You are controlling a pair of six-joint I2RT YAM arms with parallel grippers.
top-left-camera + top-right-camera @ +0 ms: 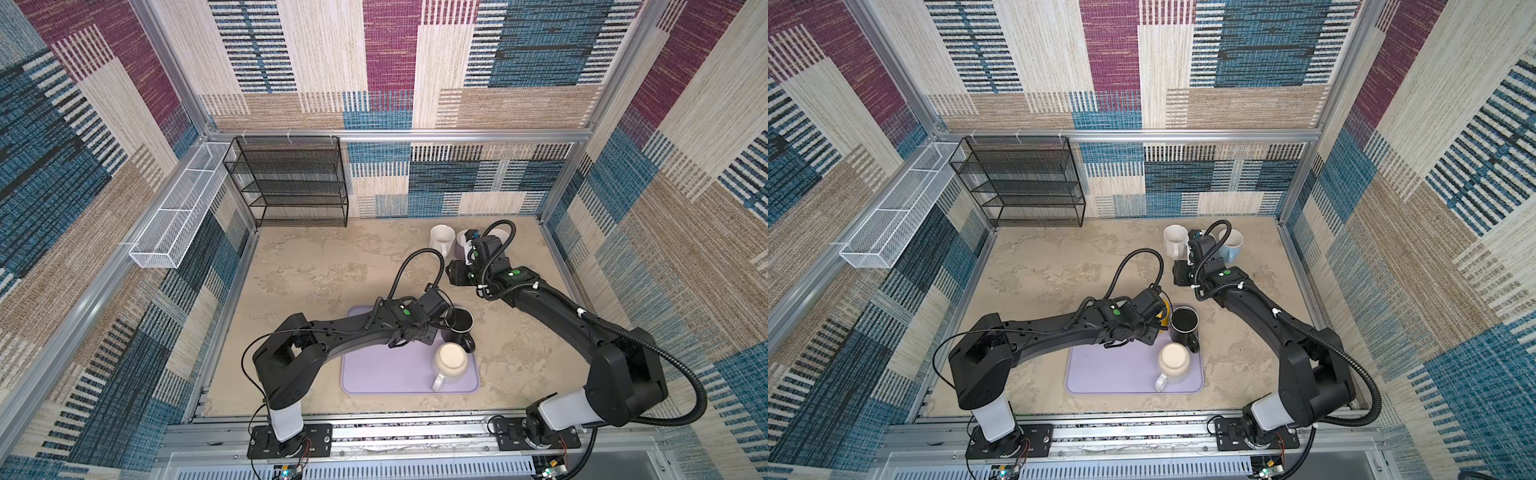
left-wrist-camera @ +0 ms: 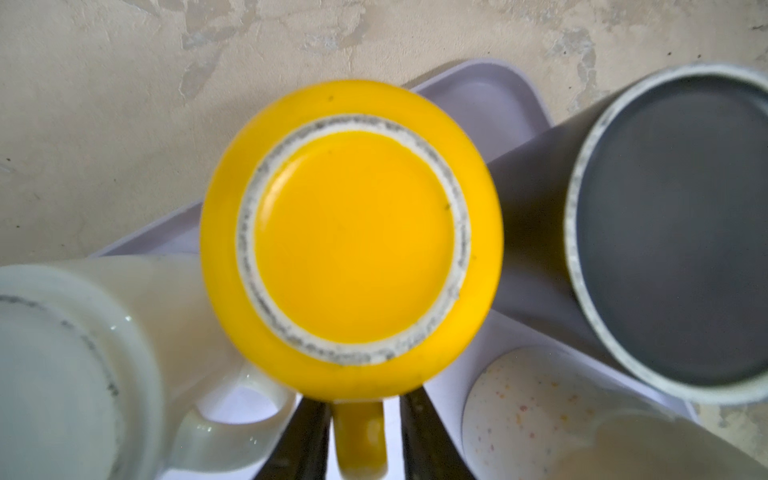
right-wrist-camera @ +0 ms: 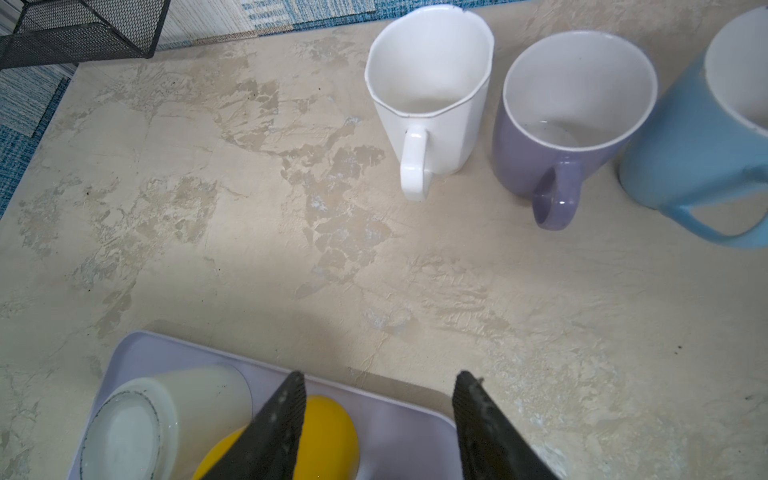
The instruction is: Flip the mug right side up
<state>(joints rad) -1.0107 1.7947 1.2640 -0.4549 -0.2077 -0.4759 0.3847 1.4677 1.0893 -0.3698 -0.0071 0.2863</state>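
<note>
The yellow mug [image 2: 353,232] stands upside down at the far edge of the lilac tray [image 1: 386,374], base up, and shows as a yellow sliver [image 1: 1165,311] in a top view. My left gripper [image 2: 366,405] comes down over it. Its dark fingers [image 2: 316,432] are on either side of the mug's handle [image 2: 359,436], with a thin strip of tray showing on one side. My right gripper [image 3: 379,376] hangs open and holds nothing above the table just beyond the tray, with the yellow mug [image 3: 328,432] below one finger.
Crowding the yellow mug on the tray are a white mug [image 2: 62,365] upside down, a black mug [image 1: 461,320] and a cream speckled mug [image 1: 451,359]. White [image 3: 432,83], purple [image 3: 573,116] and blue [image 3: 698,145] mugs stand upright at the back right. A black mesh rack [image 1: 291,183] stands at the back left.
</note>
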